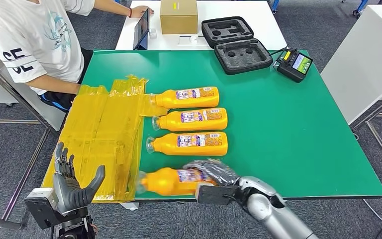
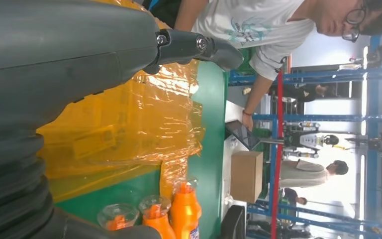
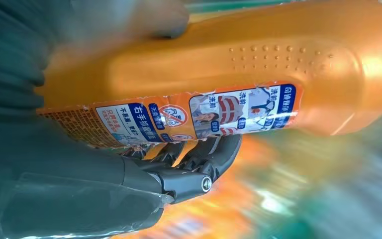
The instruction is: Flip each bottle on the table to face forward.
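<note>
Orange bottle (image 1: 171, 181) lengthwise across table edge, cap leftward, in right hand (image 1: 214, 175) fingers' grasp; left hand (image 1: 72, 186) spread, empty

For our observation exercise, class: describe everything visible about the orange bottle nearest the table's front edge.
The nearest orange bottle looks like glossy plastic, with a clear cap towards the yellow plastic sheeting and a printed label strip with blue panels and small pictures. Raised dots mark its body. It is held on its side above the green table, roughly parallel to three similar bottles beyond it. The right robot hand grips its base end.
</note>
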{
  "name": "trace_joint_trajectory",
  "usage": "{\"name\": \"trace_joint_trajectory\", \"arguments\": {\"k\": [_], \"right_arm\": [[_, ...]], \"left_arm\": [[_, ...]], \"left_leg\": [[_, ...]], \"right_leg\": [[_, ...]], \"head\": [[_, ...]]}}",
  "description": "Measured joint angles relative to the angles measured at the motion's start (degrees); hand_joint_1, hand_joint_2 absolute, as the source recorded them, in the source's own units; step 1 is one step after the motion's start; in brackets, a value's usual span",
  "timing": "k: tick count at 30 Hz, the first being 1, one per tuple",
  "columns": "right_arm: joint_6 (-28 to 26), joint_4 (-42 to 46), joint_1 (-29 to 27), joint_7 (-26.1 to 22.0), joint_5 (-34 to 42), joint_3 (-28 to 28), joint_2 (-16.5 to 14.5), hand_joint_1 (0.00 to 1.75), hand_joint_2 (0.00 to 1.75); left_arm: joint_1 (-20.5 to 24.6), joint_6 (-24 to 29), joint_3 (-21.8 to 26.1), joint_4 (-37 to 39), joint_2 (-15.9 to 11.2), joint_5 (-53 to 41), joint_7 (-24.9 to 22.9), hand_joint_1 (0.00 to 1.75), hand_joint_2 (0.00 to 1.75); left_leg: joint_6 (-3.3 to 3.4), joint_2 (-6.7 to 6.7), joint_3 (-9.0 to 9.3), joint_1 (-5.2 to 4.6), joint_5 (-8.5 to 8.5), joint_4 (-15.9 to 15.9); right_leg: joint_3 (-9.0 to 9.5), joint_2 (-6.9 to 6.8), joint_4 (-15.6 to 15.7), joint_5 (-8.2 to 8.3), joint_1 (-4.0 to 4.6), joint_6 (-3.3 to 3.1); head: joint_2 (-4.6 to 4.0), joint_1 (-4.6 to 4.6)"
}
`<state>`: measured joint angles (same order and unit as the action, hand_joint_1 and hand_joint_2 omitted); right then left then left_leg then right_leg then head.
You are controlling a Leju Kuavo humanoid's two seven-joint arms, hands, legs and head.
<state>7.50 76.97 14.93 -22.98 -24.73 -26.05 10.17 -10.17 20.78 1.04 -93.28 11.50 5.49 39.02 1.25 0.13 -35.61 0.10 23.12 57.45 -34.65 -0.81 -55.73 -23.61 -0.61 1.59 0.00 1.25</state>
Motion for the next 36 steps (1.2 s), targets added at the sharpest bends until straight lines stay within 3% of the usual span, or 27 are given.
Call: {"name": "trace_joint_trajectory", "arguments": {"k": [2,7,12,16,18,24,26,31,36], "right_arm": [[-1.9,2.0,-0.4,-7.0,6.4,1.2,-3.2,1.75,1.75],[-9.9,7.4,-1.7,-14.0,12.6,4.3,-9.6,1.75,1.75],[-14.7,9.8,-3.4,-15.9,12.3,6.2,-12.4,1.75,1.75],[-24.5,10.7,-4.1,-16.8,12.8,7.3,-14.0,1.75,1.75],[-26.9,10.6,-4.6,-16.8,13.2,8.1,-14.6,1.75,1.75],[-28.0,7.0,-6.2,-16.9,14.1,10.0,-16.0,1.75,1.75],[-27.2,4.5,-6.0,-16.9,15.3,10.6,-16.5,1.75,1.75],[-22.7,-6.1,-4.2,-16.8,18.9,11.7,-18.7,1.75,1.75],[-21.1,-14.8,-2.0,-16.9,19.4,10.4,-21.4,1.75,1.75]], "left_arm": [[0.7,0.3,-0.2,0.5,0.1,0.2,0.4,0.0,1.75],[0.7,1.5,-0.5,1.0,0.4,1.0,0.9,0.0,1.75],[0.0,1.8,-0.3,0.8,0.7,1.3,1.1,0.0,1.75],[-0.4,2.3,1.0,0.3,1.7,3.5,1.1,0.0,1.75],[-0.5,1.3,1.9,0.0,2.2,4.6,1.1,0.0,1.75],[-0.8,-4.3,0.9,0.1,2.4,5.7,0.2,0.0,1.75],[-0.6,-8.4,-0.2,0.3,2.2,6.9,-1.5,0.0,1.75],[1.5,-20.2,-7.0,2.5,1.2,10.6,-5.4,0.0,1.75],[5.4,-23.0,-13.0,6.2,0.2,11.3,-6.9,0.0,1.75]], "left_leg": [[-0.01,0.01,-0.01,0.04,-0.01,0.0],[-0.03,0.0,-0.05,0.1,0.0,0.0],[-0.01,-0.02,-0.1,0.01,0.02,0.0],[0.01,-0.03,-0.11,-0.03,0.03,0.0],[0.01,-0.03,-0.1,-0.04,0.03,0.0],[0.01,-0.03,-0.12,-0.03,0.03,0.0],[0.0,-0.02,-0.12,-0.03,0.03,0.0],[0.01,-0.04,-0.16,-0.03,0.01,0.0],[0.02,-0.03,-0.16,-0.03,-0.02,0.0]], "right_leg": [[-0.04,0.0,0.0,-0.01,0.03,-0.02],[-0.06,-0.01,0.0,-0.07,0.14,-0.06],[-0.09,-0.02,0.0,-0.06,0.06,-0.03],[-0.09,-0.01,0.0,-0.05,0.0,0.0],[-0.1,-0.01,0.0,-0.05,0.0,0.01],[-0.13,-0.01,0.0,-0.05,0.01,0.01],[-0.15,-0.01,0.0,-0.05,0.01,0.0],[-0.15,-0.02,0.0,-0.03,0.01,0.01],[-0.15,-0.02,0.0,-0.01,0.01,0.0]], "head": [[0.0,0.03],[0.0,0.02],[0.0,0.02],[0.0,0.02],[0.0,0.02],[0.0,0.02],[0.0,0.03],[0.0,0.02],[0.0,0.02]]}}
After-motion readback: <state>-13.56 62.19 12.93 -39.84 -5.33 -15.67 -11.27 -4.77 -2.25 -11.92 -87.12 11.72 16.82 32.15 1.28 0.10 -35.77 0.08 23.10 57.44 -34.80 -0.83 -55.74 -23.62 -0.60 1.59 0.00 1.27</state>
